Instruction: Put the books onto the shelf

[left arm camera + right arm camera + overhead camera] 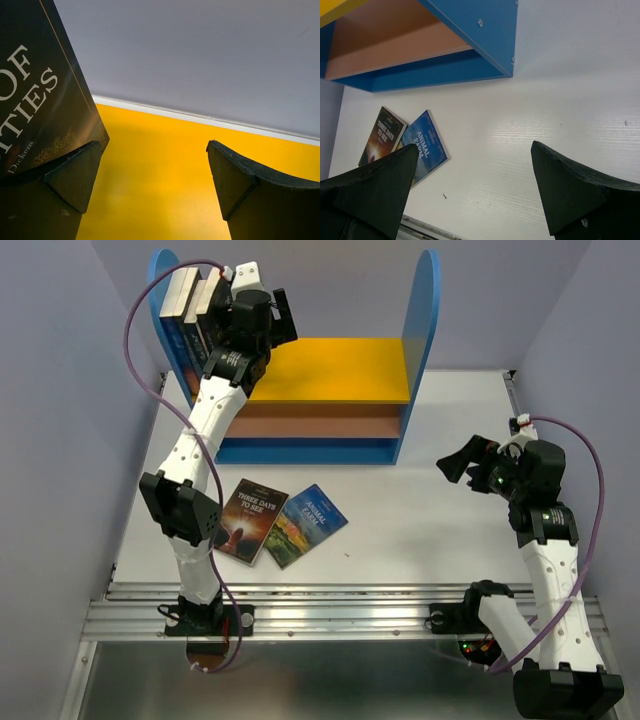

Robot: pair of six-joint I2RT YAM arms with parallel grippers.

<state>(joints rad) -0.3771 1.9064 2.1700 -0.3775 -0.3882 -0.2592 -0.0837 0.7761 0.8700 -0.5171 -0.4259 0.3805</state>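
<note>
The shelf stands at the back of the table, with blue side panels, a yellow upper board and a brown lower board. Books stand upright against its left panel. My left gripper hovers over the yellow board beside them, open and holding nothing; a dark cover rests against its left finger. Two books lie flat on the table: "Three Days to See" and "Animal Farm". My right gripper hangs open over the table at the right, nothing between its fingers.
A metal rail runs along the table's near edge by the arm bases. Purple walls close in the left, right and back. Bare white tabletop lies between the flat books and the right arm.
</note>
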